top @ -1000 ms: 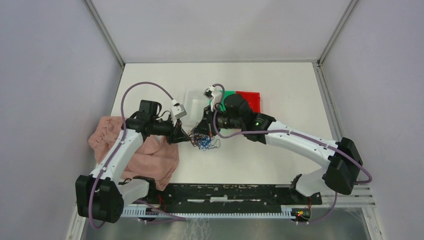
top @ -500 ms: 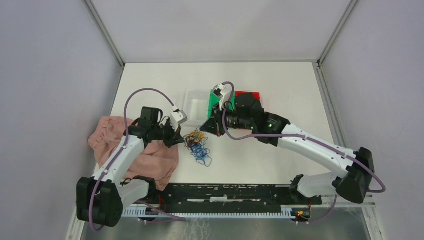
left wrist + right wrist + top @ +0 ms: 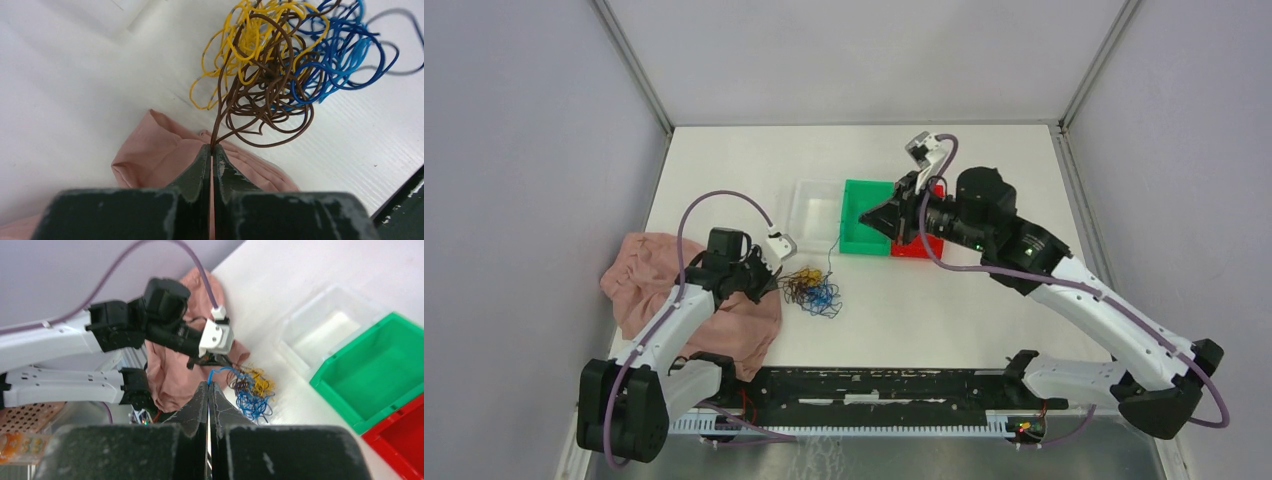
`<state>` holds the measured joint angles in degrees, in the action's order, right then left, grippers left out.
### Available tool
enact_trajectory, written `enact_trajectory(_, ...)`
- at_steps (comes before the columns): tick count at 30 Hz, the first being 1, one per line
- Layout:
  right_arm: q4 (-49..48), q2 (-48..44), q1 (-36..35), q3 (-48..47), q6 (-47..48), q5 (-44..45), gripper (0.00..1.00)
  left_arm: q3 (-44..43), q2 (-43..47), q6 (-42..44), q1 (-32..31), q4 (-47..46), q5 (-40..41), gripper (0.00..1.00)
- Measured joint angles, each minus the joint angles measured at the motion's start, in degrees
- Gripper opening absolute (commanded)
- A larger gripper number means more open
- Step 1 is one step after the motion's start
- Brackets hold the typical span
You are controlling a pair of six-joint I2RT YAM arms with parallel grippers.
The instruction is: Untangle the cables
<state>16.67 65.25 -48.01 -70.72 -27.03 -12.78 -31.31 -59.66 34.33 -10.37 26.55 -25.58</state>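
The cables (image 3: 814, 292) lie in a small tangle of blue, yellow and brown wires on the white table, next to the pink cloth. My left gripper (image 3: 771, 281) is at the tangle's left edge, low over the cloth's edge. In the left wrist view it (image 3: 212, 148) is shut on a brown wire that runs up into the tangle (image 3: 280, 65). My right gripper (image 3: 869, 215) is raised over the green bin. It (image 3: 208, 383) is shut on the end of a blue wire that trails down to the tangle (image 3: 252, 390).
A pink cloth (image 3: 714, 315) lies under the left arm. A clear bin (image 3: 816, 205), a green bin (image 3: 856, 232) and a red bin (image 3: 919, 248) stand side by side behind the tangle. A black rail (image 3: 884, 385) runs along the near edge.
My right gripper has risen and moved back and to the right, from the tangle to over the green bin, drawing out a blue wire. My left gripper has pulled slightly left, and the tangle shifted left.
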Motion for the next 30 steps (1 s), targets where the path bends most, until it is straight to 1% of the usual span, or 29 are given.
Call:
enact_trajectory(7, 0.5, -3.7, 2.1, -6.1, 0.1, 0.7, 0.0, 1.3, 0.6, 2.0, 0.0, -0.6, 3.1, 0.03)
enact_trajectory(15, 0.7, -3.9, 5.0, -13.3, -1.2, 0.8, 0.0, 1.4, 1.6, 2.4, 0.0, -1.7, 4.4, 0.03)
enact_trajectory(21, 1.3, -3.0, 6.5, -23.5, -1.8, 0.6, 0.0, 2.4, 1.7, 2.8, -0.6, -2.0, 5.0, 0.03)
enact_trajectory(27, 3.7, -1.7, 7.2, -33.4, -0.9, 1.5, 0.0, 3.0, 1.7, 3.7, -0.8, -2.9, 6.1, 0.03)
enact_trajectory(30, 5.4, -1.3, 7.3, -36.9, 0.1, 2.6, 0.0, 3.8, 1.7, 4.3, -0.9, -3.3, 6.9, 0.03)
